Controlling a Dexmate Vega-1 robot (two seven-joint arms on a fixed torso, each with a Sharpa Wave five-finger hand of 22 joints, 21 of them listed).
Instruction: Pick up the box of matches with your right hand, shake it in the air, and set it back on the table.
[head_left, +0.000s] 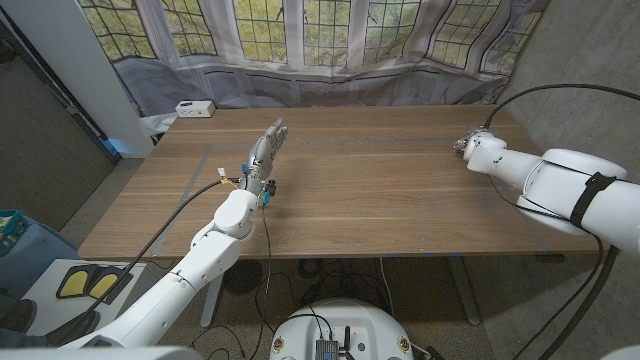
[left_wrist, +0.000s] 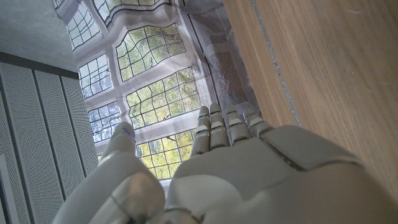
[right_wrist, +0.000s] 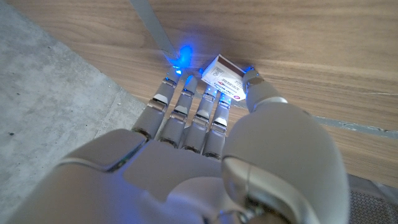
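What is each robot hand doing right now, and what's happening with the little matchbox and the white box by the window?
right hand: fingers closed around the box of matches, at the table's far right.
box of matches: pinched between the right hand's thumb and fingers; whether it is lifted cannot be told.
left hand: empty, fingers straight and together, above the table.
white box: sitting untouched at the table's far left corner.

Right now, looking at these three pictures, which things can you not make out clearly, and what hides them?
- Box of matches, right wrist view: the right hand's fingers cover its lower part; the print is too small to read.
- Right hand, head view: too small to show the box.
- White object at the table's far corner, head view: too small to identify.
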